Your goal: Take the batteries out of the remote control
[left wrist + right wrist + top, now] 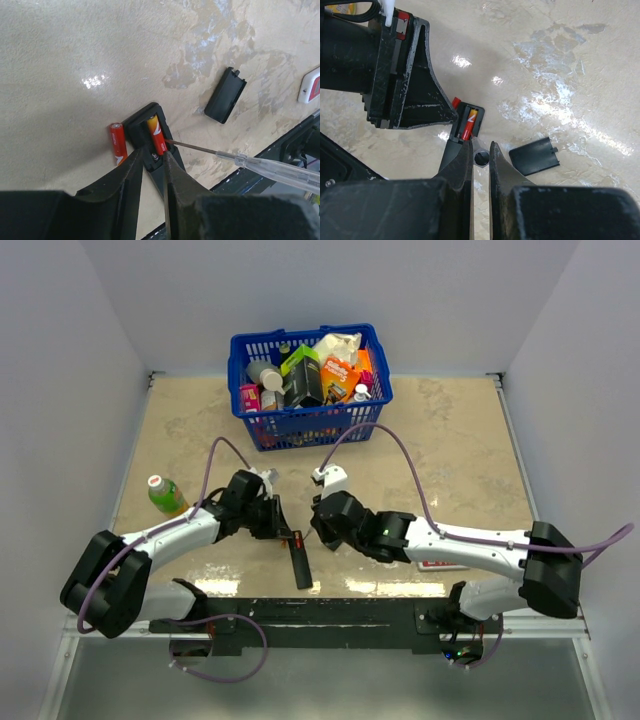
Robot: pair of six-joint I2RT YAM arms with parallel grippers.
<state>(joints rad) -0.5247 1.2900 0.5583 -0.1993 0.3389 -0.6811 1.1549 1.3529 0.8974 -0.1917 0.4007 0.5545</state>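
Battery (156, 134) lies lengthwise in the remote control (142, 119) under your left pincer (152, 157), and your right pincer (480, 147), closed on a screwdriver (240, 161), sets the tip against that battery's right side.

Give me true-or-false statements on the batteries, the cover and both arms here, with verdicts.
1. One red cylindrical battery sits in the black plastic remote control's open compartment. True.
2. A second red battery is in that compartment too. False: it lies on the beige mottled table, beside the remote.
3. The flat black cover plate is fitted on the remote. False: it lies apart on the table.
4. The left jaws clamp the remote. False: they are part open over it.
5. The right jaws are empty. False: they hold a clear-handled screwdriver, tip at the loaded battery.
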